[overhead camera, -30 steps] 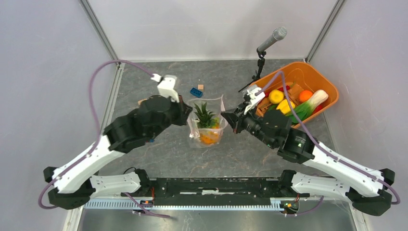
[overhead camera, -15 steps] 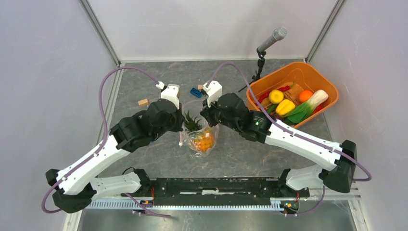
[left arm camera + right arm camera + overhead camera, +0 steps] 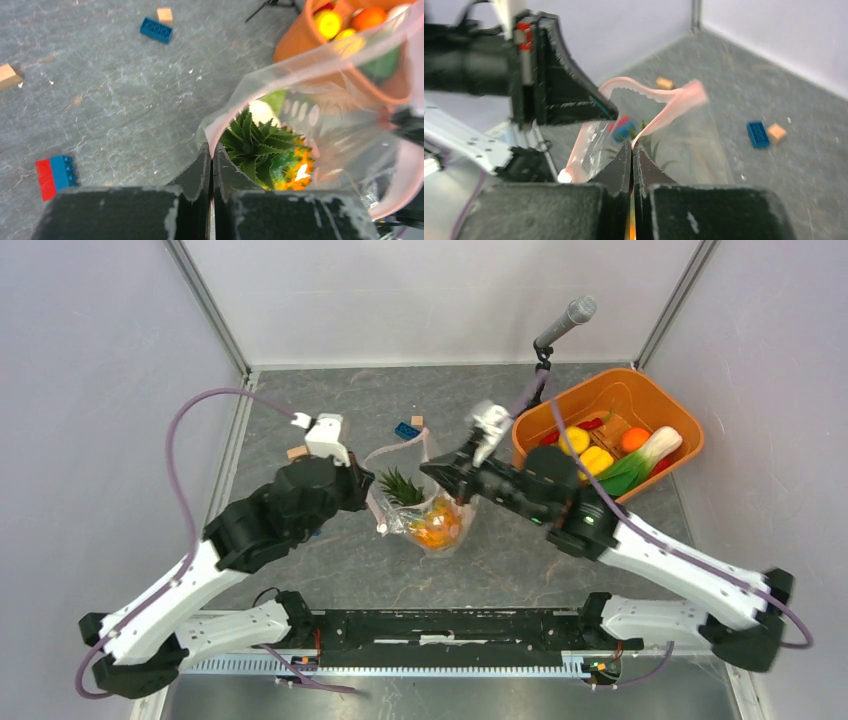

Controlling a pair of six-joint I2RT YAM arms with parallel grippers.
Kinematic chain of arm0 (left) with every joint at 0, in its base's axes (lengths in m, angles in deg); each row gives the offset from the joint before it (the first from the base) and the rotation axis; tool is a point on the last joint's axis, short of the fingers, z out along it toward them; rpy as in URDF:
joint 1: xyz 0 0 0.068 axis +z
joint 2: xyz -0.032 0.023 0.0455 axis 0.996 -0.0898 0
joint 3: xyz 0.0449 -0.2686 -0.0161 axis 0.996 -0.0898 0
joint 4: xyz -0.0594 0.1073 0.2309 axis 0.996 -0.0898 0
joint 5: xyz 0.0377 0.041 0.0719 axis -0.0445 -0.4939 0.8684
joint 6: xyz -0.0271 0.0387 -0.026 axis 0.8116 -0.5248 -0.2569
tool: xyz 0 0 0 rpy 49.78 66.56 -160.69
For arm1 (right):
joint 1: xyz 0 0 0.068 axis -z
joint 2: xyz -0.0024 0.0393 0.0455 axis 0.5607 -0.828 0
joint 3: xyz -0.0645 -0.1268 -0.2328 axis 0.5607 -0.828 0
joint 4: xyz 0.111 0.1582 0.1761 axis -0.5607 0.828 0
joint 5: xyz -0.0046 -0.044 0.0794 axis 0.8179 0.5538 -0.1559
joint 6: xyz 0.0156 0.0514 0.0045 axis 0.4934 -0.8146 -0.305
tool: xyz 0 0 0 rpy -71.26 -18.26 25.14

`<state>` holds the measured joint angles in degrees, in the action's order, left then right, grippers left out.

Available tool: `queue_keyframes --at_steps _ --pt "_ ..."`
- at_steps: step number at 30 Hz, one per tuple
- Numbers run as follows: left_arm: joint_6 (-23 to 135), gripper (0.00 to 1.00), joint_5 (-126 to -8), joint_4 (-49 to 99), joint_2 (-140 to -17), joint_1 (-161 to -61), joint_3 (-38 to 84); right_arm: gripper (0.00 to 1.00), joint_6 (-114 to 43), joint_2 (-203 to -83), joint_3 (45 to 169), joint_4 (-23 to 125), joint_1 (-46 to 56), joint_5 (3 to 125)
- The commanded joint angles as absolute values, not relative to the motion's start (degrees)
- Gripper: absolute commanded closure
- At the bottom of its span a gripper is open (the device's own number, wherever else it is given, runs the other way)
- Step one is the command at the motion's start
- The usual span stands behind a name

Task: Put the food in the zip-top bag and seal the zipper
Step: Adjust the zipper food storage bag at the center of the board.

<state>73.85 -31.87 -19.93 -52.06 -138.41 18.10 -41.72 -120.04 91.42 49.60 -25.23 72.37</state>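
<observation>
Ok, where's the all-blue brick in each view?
Top external: blue brick at upper centre, on the table beyond both grippers.
Left wrist: near the top edge, left of centre.
Right wrist: right of centre, mid-height.
Shared landmark: the tan block lying right beside it, also seen in the left wrist view and the right wrist view.
</observation>
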Motion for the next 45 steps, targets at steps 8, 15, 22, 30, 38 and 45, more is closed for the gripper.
queue_keyframes --at_steps 8,15,22,30,38,45 --pt "74.54 0.98 -27.57 -14.18 -50.17 -137.76 15.40 1.00 -41.86 -124.83 91.98 36.87 -24.44 51.15" --pt "71.13 0.98 -25.87 -10.07 -42.51 -137.75 16.31 1.00 -37.22 -122.17 91.34 38.44 -24.35 67.95" --pt "72.78 0.98 -36.84 -16.81 -51.39 -137.76 15.68 1.00 -42.16 -130.85 88.08 56.40 -22.90 93.44" --pt "76.55 0.98 -45.73 -9.61 -55.01 -137.75 8.84 0.88 -44.39 -124.81 81.74 57.28 -19.56 85.70" --pt "75.71 0.98 -48.56 -8.18 -55.97 -137.75 10.63 0.51 -43.69 -121.37 84.81 60.62 -18.64 85.50" --pt "75.29 0.98 -50.18 -7.24 -56.29 -137.76 9.73 0.54 -43.14 -120.71 84.58 54.19 -18.72 61.66"
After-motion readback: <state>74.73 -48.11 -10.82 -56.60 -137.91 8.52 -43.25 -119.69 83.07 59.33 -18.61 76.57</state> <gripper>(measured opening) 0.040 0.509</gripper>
